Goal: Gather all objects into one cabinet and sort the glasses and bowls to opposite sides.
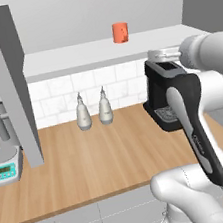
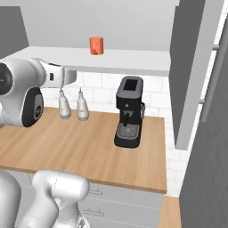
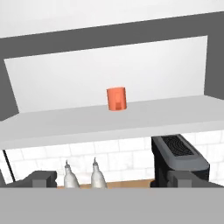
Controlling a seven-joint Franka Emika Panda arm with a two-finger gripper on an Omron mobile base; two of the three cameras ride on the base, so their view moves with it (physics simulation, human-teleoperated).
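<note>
Your gripper [image 3: 112,180] stands wide open, holding nothing; the short opaque orange cylindrical cup [image 3: 116,99] stands upright ahead of it and above, on the white cabinet shelf [image 3: 65,124]; likely light, rigid, smooth; pinch its sides mid-height.

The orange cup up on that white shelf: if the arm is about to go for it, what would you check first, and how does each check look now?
1. Orange cup standing upright on the cabinet shelf: ok.
2. Cabinet front open, no door across the cup: ok.
3. Fingers spread wide with nothing between them: ok.
4. Hand camera faces the cup, which sits near the middle of the hand view: ok.
5. Fingers close enough to grasp: not ok, the cup is far back on the shelf.
6. Coffee machine and two grey shakers stand on the counter below the shelf, out of the path: ok.
</note>
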